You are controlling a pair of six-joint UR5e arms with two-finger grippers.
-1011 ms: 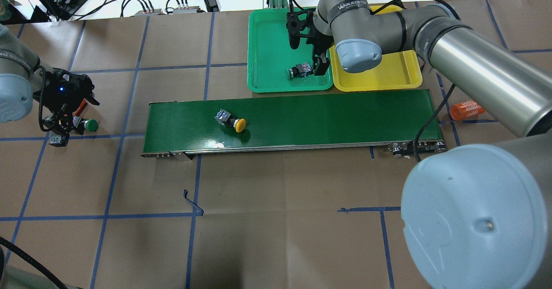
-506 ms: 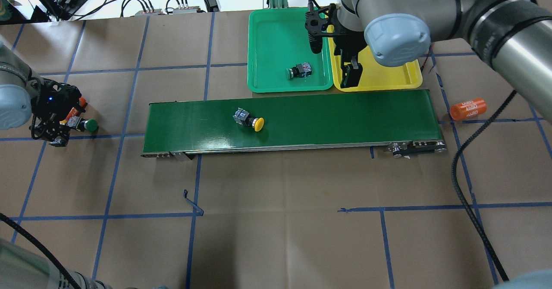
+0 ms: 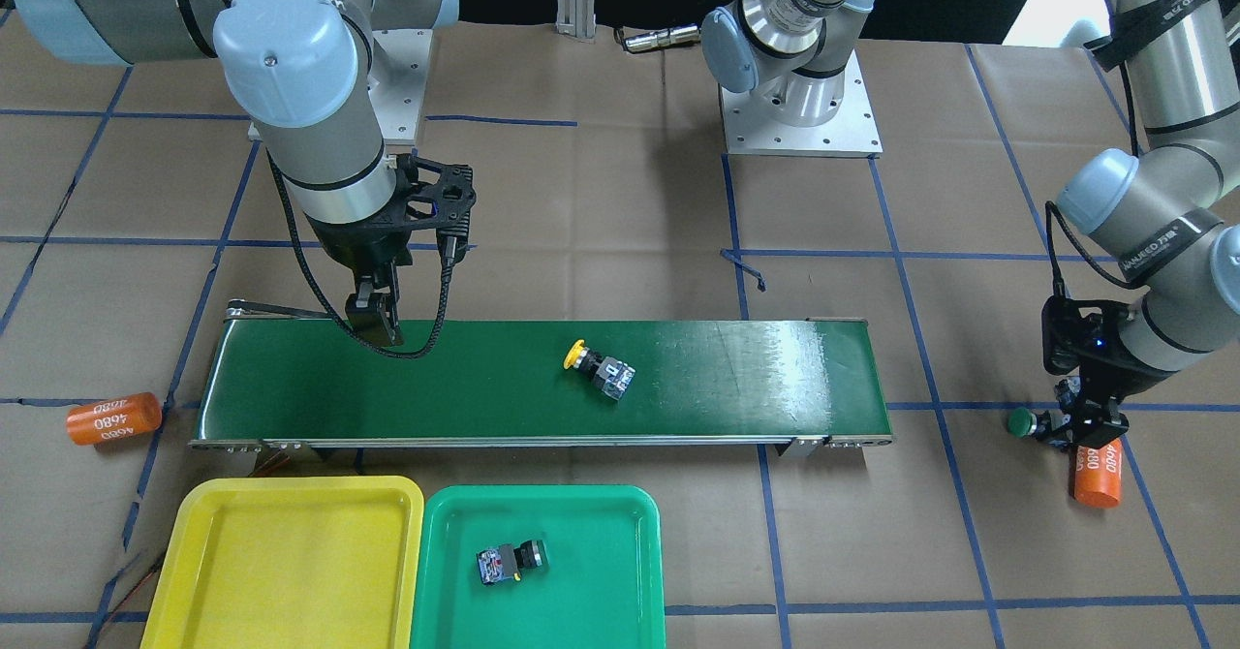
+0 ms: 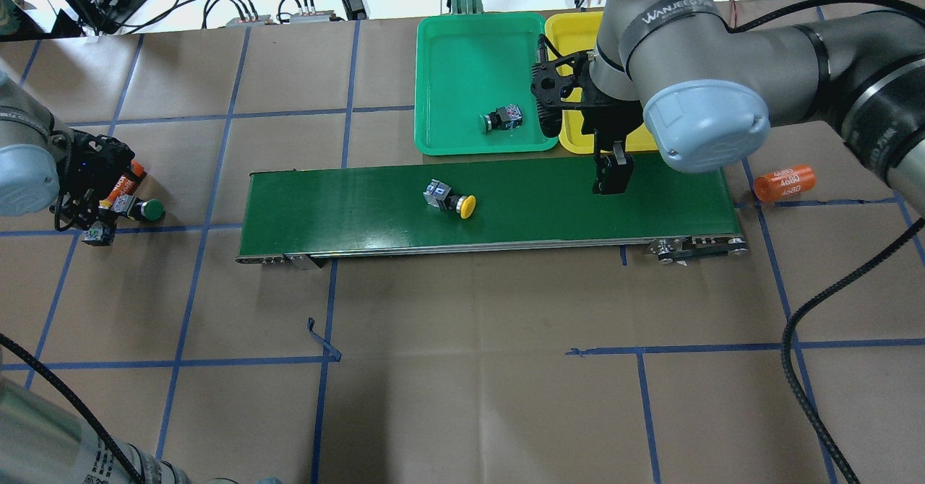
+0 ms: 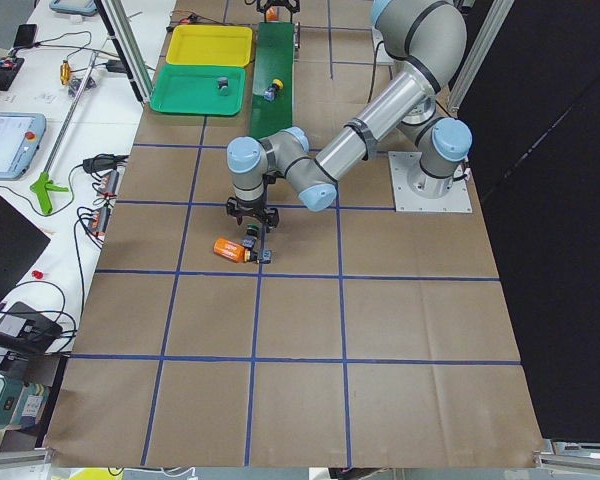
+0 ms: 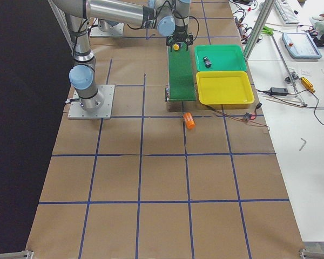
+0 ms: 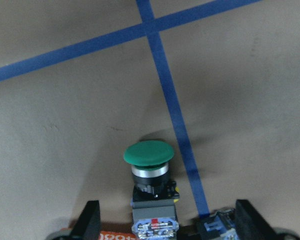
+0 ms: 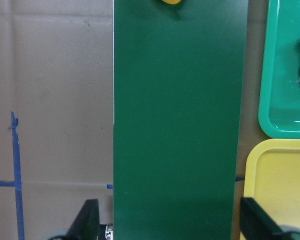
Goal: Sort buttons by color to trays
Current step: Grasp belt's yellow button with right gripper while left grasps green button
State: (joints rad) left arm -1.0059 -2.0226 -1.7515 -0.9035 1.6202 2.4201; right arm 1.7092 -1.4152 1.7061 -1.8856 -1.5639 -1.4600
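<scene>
A yellow-capped button [image 4: 454,201] lies on its side on the dark green conveyor belt [image 4: 549,206]; it also shows in the front view [image 3: 601,369]. My right gripper [image 4: 613,175] hangs open and empty over the belt, right of that button; only its cap edge [image 8: 170,1] shows in the right wrist view. A dark-capped button [image 4: 501,118] lies in the green tray [image 4: 455,50]. The yellow tray [image 3: 281,571] holds nothing. My left gripper [image 4: 107,213] is open, its fingers [image 7: 91,220] on either side of a green-capped button [image 7: 149,162] on the table.
An orange "4680" cylinder [image 4: 785,182] lies right of the belt's end. Another orange cylinder [image 3: 1097,473] and a further grey switch body [image 7: 216,230], cap hidden, lie by my left gripper. Cables and tools lie beyond the table's far edge.
My right gripper left the green tray, crossed the yellow tray's corner and now hangs over the belt. The yellow button has ridden the belt to the right. My left gripper shifted slightly.
</scene>
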